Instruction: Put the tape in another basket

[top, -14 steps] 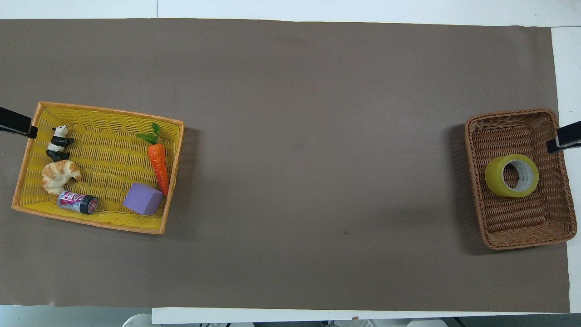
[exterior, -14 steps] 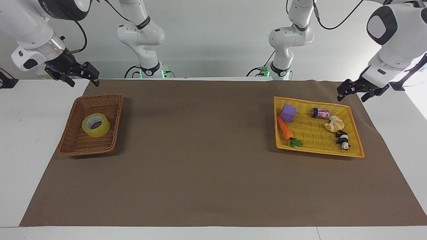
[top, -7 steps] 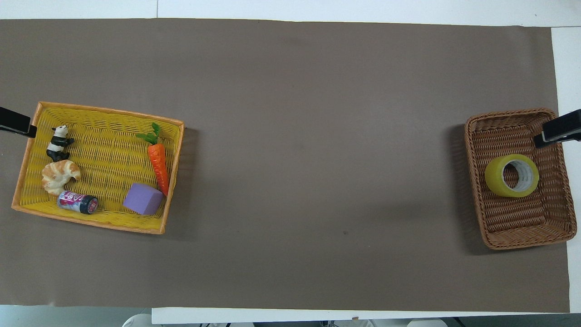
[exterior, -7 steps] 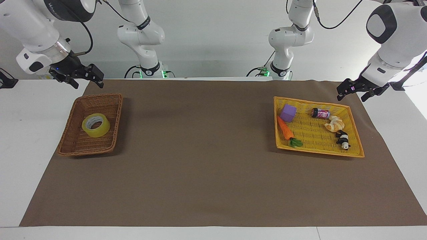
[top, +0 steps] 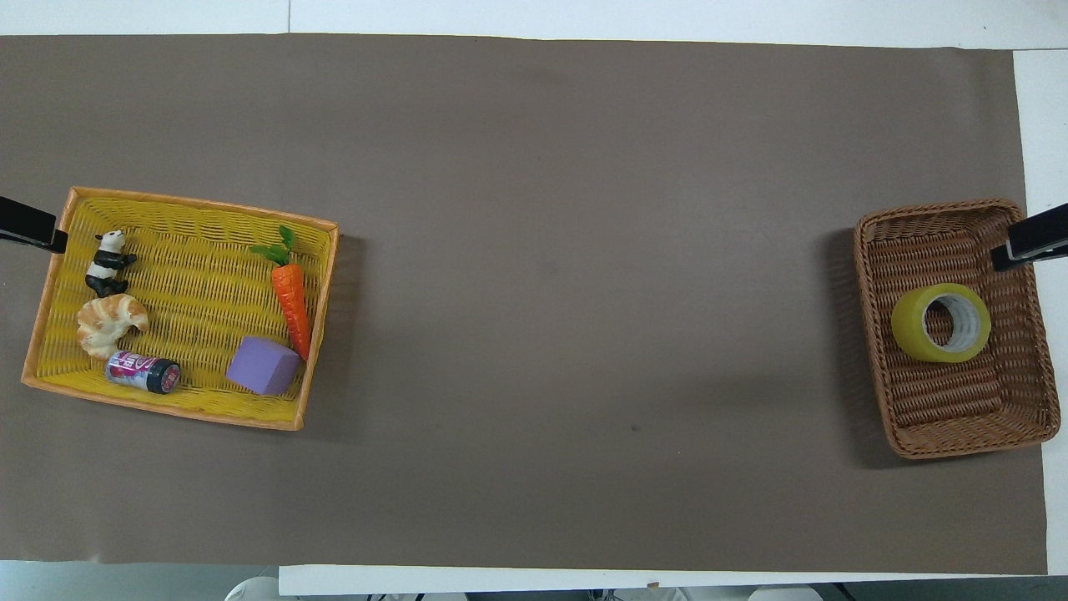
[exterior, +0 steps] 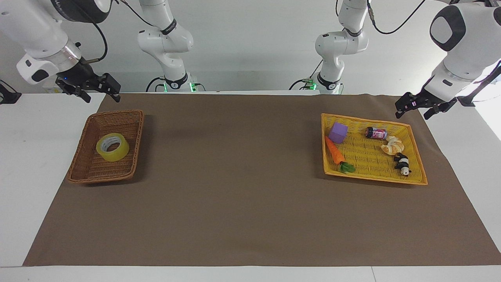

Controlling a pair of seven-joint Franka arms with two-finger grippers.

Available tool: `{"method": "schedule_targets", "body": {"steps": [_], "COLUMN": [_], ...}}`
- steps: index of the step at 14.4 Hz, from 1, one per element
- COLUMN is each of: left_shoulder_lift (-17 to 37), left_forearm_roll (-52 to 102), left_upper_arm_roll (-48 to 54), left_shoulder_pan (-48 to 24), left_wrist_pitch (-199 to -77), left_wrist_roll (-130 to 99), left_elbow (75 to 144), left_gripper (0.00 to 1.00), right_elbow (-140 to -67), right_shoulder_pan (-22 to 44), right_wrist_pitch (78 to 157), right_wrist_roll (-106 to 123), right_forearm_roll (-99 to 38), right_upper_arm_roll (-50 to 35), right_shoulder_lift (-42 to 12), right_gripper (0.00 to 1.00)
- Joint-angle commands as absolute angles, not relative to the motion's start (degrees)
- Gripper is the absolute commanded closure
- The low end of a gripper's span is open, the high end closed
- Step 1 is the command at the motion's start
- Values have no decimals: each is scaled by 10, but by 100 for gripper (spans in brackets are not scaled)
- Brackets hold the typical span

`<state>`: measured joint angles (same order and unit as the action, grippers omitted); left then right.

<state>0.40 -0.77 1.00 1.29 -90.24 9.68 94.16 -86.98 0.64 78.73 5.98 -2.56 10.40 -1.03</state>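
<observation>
Right arm, white and jointed, reaching down from its base, wrist bent, black two-finger right gripper (exterior: 96,89) raised in the air, fingers apart, nothing held. Left arm likewise white, elbow high, wrist angled down, black two-finger left gripper (exterior: 419,108) raised, fingers apart, empty.

In the overhead view each gripper is cut off by an edge: only a dark tip of the left gripper (top: 29,234) and of the right gripper (top: 1032,244) shows.
</observation>
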Motion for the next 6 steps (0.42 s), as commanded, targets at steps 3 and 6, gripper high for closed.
{"method": "schedule_targets", "body": {"steps": [3, 6], "left_shoulder_lift": [-1, -1], "left_forearm_roll": [-4, -4], "left_upper_arm_roll": [6, 6], "left_shoulder_pan": [11, 11], "left_wrist_pitch": [-904, -904], "left_wrist_roll": [101, 101], "left_elbow": [940, 940], "left_gripper": [0, 0], "right_elbow": [-880, -878], "right_shoulder_pan": [15, 14], "right_wrist_pitch": [787, 792], "right_wrist_roll": [53, 54], "right_forearm_roll": [-3, 4], "right_upper_arm_roll": [117, 113], "right_shoulder_lift": [-2, -2], "right_gripper": [0, 0]}}
